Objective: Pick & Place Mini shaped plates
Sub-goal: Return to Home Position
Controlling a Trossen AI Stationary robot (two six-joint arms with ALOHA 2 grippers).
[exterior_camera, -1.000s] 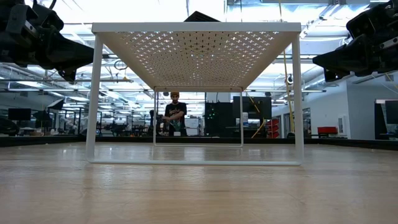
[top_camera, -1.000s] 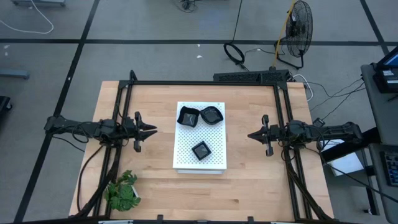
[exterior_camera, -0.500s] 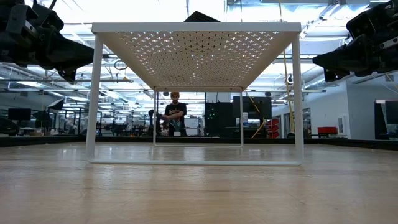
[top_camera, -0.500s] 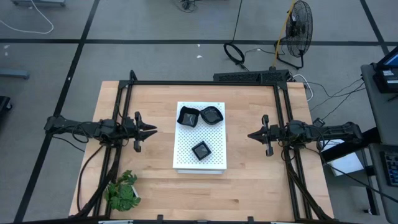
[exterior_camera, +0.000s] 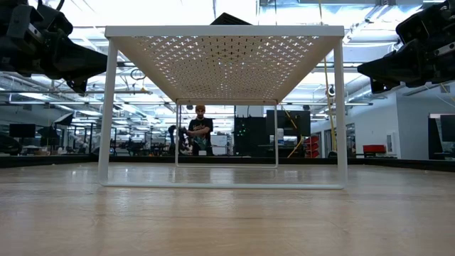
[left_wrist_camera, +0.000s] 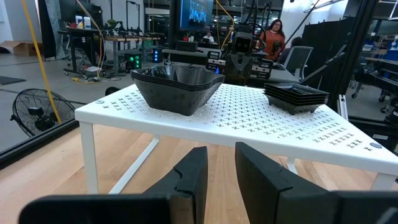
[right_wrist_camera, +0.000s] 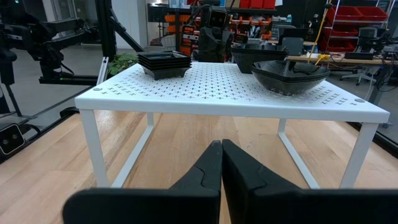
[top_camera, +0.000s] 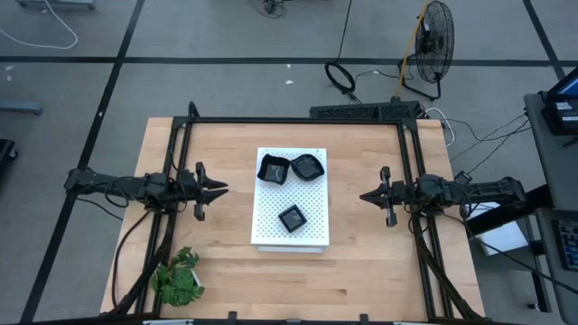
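Left gripper released, right gripper clenched empty, both clear of shelf; only risk: a stray swing toppling plate stacks.

Mini shaped plates, small square and rounded dishes, were logged as glossy black, unpatterned. The rectangular metal shelf board was noted as white, covered in a regular grid of small cross-shaped holes. The wooden table was recorded as pale tan, plank-grained. The leafy potted plant was marked green.
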